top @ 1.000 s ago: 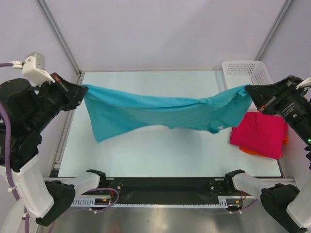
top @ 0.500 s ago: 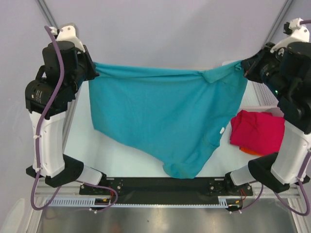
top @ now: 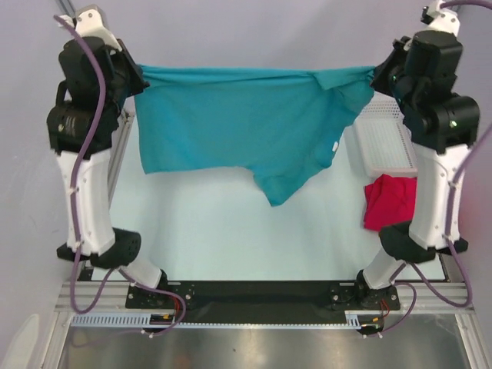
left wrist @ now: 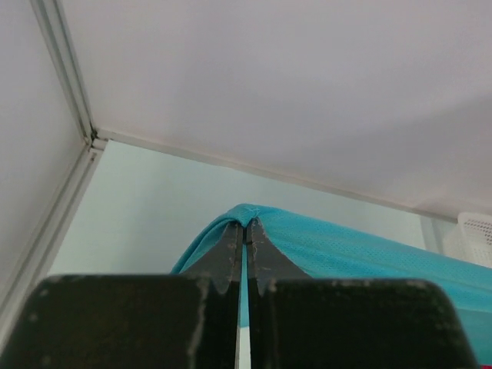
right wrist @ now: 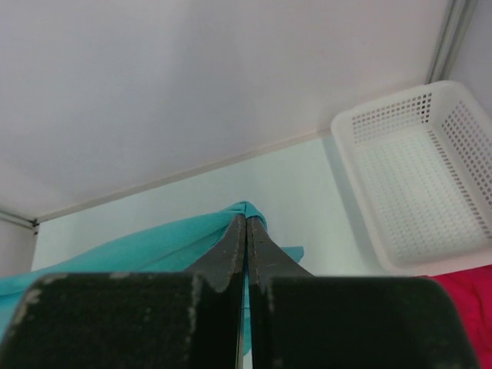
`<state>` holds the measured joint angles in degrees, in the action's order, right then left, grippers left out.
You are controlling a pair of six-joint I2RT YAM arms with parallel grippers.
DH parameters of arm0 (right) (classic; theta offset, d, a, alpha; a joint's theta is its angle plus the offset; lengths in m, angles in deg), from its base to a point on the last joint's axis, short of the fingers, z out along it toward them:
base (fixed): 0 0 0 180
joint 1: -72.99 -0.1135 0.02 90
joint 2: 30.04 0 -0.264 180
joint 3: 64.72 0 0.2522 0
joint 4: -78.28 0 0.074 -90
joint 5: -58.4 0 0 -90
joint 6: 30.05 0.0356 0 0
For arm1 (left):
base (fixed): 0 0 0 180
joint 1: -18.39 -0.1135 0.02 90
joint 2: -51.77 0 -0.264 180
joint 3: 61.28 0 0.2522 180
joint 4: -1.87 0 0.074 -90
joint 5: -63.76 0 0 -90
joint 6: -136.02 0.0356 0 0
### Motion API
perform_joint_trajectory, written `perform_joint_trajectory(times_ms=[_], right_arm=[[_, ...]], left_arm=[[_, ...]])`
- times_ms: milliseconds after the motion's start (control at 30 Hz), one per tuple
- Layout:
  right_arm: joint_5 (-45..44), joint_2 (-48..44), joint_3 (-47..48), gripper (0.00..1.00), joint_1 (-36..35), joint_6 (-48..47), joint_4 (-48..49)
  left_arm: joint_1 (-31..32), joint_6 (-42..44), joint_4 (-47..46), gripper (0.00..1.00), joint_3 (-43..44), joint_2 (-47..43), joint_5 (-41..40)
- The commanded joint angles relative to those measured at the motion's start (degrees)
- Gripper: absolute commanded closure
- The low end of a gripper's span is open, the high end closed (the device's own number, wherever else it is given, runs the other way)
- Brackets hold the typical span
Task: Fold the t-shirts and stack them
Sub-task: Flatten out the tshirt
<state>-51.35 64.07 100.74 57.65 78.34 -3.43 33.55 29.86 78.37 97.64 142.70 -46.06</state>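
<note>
your left fingers (left wrist: 229, 257) and right fingers (right wrist: 231, 250) clamped on teal t-shirt (top: 231, 123), hanging unfolded | crimson-pink t-shirt (top: 388, 201) at right edge of counter (top: 231, 238) | fold+stack not done yet

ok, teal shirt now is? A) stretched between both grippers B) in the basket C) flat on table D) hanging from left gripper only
A: the left gripper and right gripper are each shut on opposite ends of the teal shirt, which hangs spread between them.
</note>
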Motion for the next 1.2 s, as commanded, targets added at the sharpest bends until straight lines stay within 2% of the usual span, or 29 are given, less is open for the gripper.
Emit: perform_joint_trajectory(times_ms=[0,100,167,233,433,600,700,867,1000,1167], right_arm=[[2.50,8.17,0.53,1.00,9.41,1.02,4.66],[5.51,11.79,1.05,1.00,14.17,2.26,5.18],[6.91,13.99,2.71,1.00,16.46,3.40,7.55],[9.01,15.14,3.95,1.00,19.53,5.15,8.87],[10.87,14.53,0.35,1.00,21.31,5.60,11.86],[8.94,14.70,0.53,1.00,20.17,4.37,14.15],[10.69,14.70,0.35,1.00,19.29,4.64,14.68],[10.78,13.65,-5.95,1.00,16.74,3.76,14.94],[17.87,13.12,-13.16,1.00,12.36,3.40,15.56],[27.82,14.79,-25.03,1.00,1.73,3.05,20.65]], left_arm=[[-10.75,-7.29,-3.32,1.00,-0.68,8.63,16.37],[-13.74,-8.53,-5.51,1.00,1.96,14.78,19.28],[-17.51,-11.41,-6.49,1.00,3.55,18.03,24.79],[-20.24,-12.92,-7.72,1.00,3.64,18.84,26.40],[-21.31,-10.30,-10.96,1.00,0.92,19.19,26.32],[-21.05,-7.22,-17.55,1.00,-0.58,19.02,27.55],[-21.13,-7.39,-17.74,1.00,-0.49,19.80,28.95],[-20.70,-7.74,-17.65,1.00,-5.59,19.54,31.06],[-18.68,-6.95,-17.48,1.00,-9.19,17.44,30.71],[-17.18,-6.69,-17.30,1.00,-12.18,15.50,30.01]])
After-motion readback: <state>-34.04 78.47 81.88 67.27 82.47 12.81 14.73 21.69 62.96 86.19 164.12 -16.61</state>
